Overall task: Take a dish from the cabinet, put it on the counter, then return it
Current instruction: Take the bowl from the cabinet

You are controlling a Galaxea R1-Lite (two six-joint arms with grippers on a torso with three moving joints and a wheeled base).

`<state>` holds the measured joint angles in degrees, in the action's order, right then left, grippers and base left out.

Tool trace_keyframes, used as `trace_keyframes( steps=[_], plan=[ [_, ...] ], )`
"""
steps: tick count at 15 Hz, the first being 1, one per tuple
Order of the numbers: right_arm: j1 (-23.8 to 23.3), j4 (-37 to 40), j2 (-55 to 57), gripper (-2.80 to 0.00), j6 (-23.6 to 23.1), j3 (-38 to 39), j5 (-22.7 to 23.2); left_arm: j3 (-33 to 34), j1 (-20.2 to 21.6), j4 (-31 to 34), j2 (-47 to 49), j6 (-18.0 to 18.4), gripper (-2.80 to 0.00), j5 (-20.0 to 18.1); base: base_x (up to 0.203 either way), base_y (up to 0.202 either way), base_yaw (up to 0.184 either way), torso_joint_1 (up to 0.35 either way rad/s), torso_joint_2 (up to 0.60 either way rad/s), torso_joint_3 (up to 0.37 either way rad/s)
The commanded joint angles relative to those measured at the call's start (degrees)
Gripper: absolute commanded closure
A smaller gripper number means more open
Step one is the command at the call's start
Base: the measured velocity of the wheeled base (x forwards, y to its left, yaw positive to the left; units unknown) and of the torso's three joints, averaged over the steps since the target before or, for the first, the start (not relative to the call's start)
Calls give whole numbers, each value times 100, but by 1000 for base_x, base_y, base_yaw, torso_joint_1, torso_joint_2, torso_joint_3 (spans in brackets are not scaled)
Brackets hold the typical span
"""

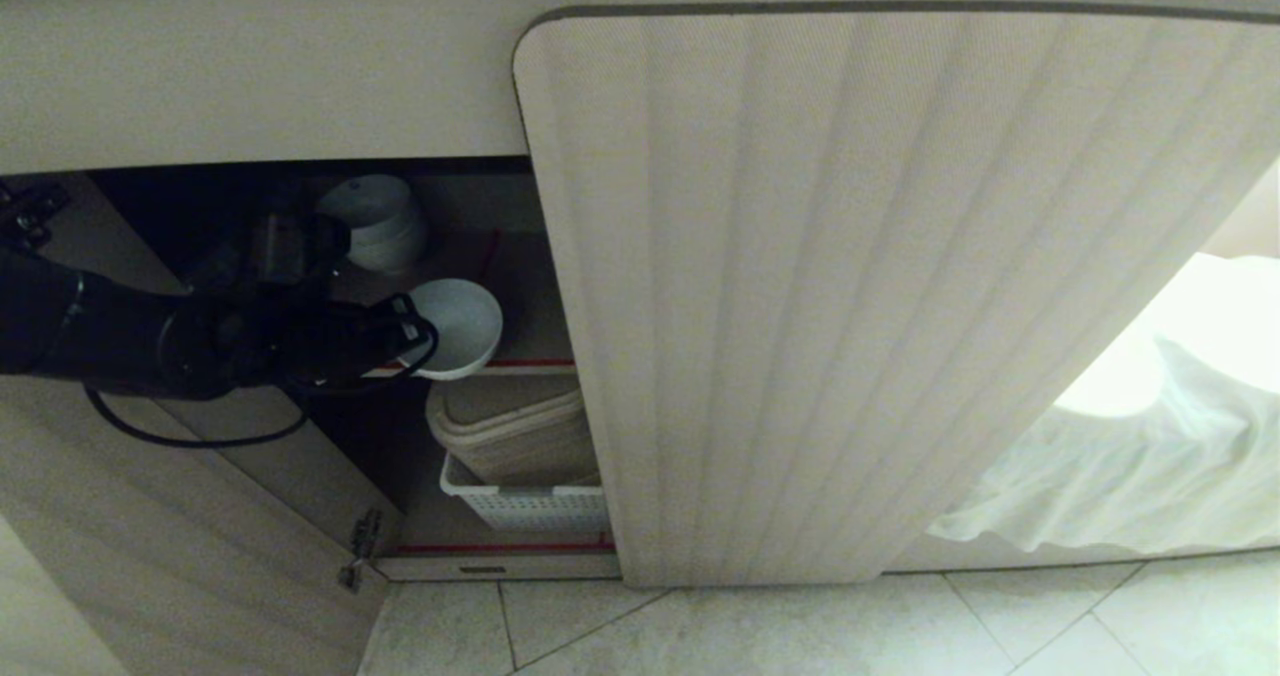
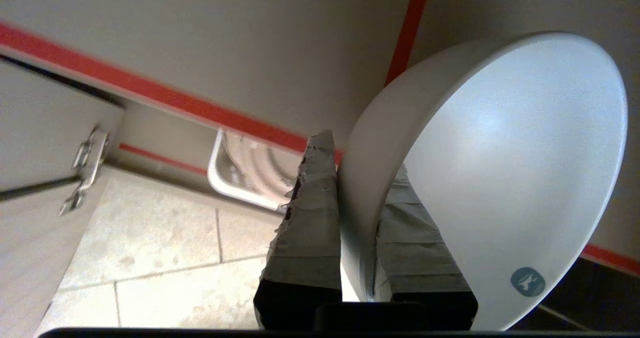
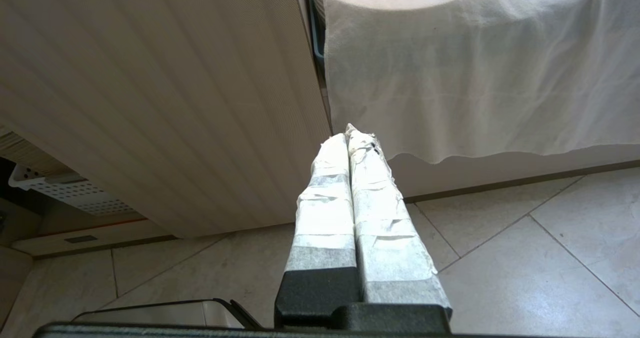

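Pale tiled floor (image 1: pixel 800 626), white draped cloth (image 1: pixel 1130 456) at right, brightly lit.

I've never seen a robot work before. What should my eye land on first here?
First, the black left hand reaching into the open cabinet, pinching the rim of a white bowl at the front edge of the upper shelf. Behind it stands a stack of bowls; below sits a white basket. The shut ribbed door fills the right side.

Probably home kitchen: ribbed cabinet (image 1: pixel 850 286), stacked bowls (image 1: pixel 385 221), tiled floor (image 1: pixel 800 631).
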<state>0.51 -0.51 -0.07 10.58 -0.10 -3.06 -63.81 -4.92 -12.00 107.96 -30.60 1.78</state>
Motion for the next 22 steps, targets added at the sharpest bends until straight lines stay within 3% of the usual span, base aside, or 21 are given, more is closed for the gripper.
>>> trace_keyframes(
  steps=[1, 22],
  plan=[
    [2, -2, 7, 0, 5, 1, -2, 193, -7, -17, -164, -16, 0, -2, 0, 0, 0, 0, 0, 0],
    [2, -2, 7, 0, 5, 1, -2, 1709, -322, -30, -1211, -151, 0, -16, 0, 0, 0, 0, 0, 0]
  ],
)
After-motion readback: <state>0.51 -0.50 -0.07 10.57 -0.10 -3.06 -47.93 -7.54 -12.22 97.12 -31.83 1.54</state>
